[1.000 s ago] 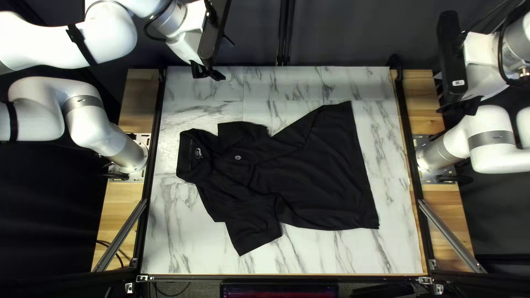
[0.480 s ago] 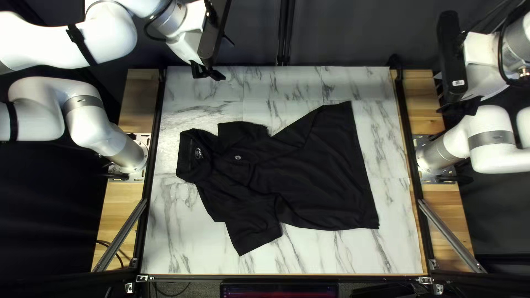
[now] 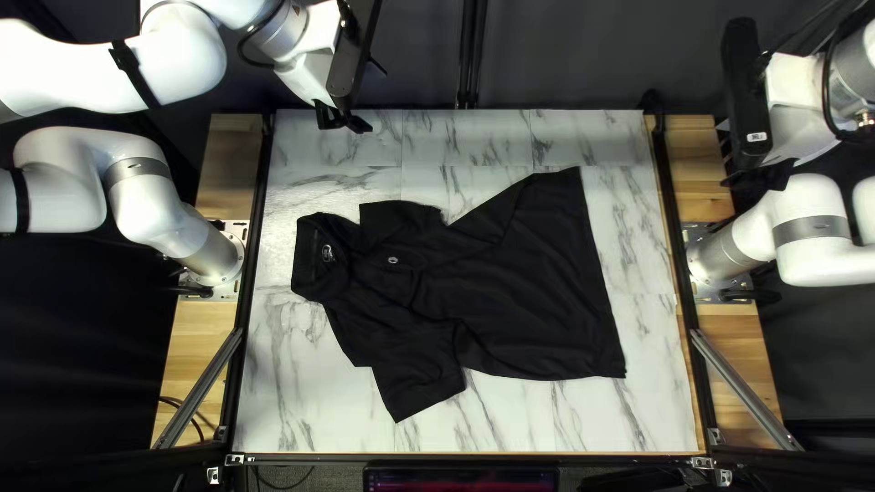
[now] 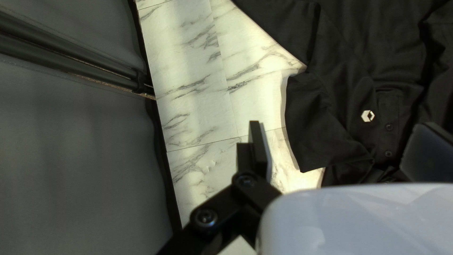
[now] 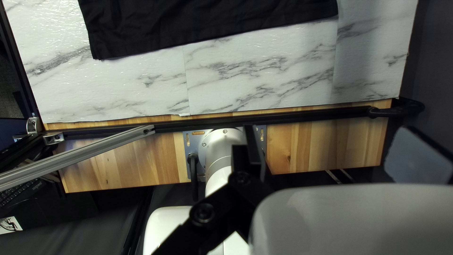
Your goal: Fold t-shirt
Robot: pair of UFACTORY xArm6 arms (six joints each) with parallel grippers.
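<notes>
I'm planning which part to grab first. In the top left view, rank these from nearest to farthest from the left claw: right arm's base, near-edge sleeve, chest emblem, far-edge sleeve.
1. Far-edge sleeve: table's far side, beside the collar.
2. Chest emblem: between the sleeves.
3. Near-edge sleeve: toward the near edge.
4. Right arm's base: table's right edge.

The polo shirt (image 3: 519, 292) lies on the table (image 3: 292, 401). Left of the shirt stands the left arm's base (image 3: 221, 255), right of it the right arm's base (image 3: 715, 258). Behind it hangs the curtain (image 3: 583, 55); before it sits a monitor (image 3: 460, 478).
</notes>
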